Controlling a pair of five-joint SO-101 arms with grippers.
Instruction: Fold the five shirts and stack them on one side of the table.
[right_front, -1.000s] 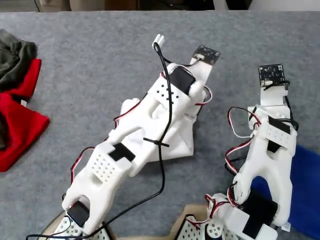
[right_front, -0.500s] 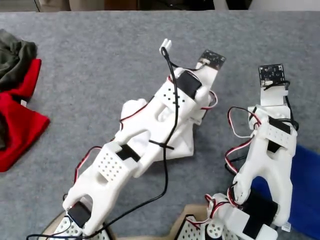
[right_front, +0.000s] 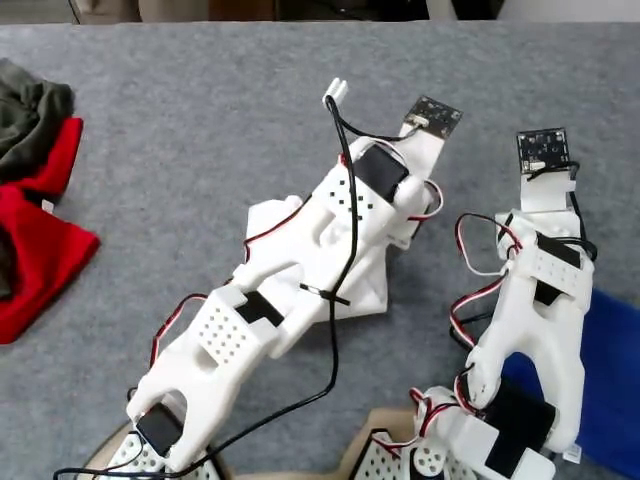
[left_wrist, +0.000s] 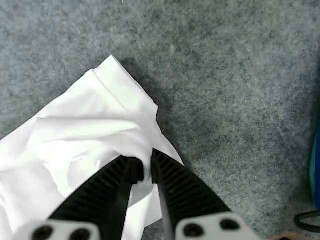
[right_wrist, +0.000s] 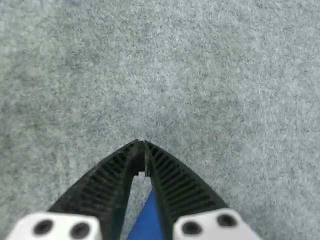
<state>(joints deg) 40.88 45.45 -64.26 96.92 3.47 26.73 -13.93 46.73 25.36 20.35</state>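
Note:
A white shirt (right_front: 366, 287) lies crumpled in the middle of the grey table, mostly under my left arm (right_front: 300, 270). In the left wrist view my left gripper (left_wrist: 146, 170) is shut on a fold near the edge of the white shirt (left_wrist: 85, 125). My right arm (right_front: 540, 290) stands to the right of it. Over bare grey felt, my right gripper (right_wrist: 144, 155) is shut with nothing in it. A blue shirt (right_front: 612, 360) lies at the table's right edge, and a strip of blue cloth (right_wrist: 147, 222) shows beneath the right fingers.
A red shirt (right_front: 35, 250) and a dark grey-green shirt (right_front: 28, 110) lie bunched at the left edge. The grey felt table (right_front: 200, 120) is bare at the back. Cables run along both arms.
My left arm has shifted a little to the right with the white shirt in its grip. The right arm has kept still.

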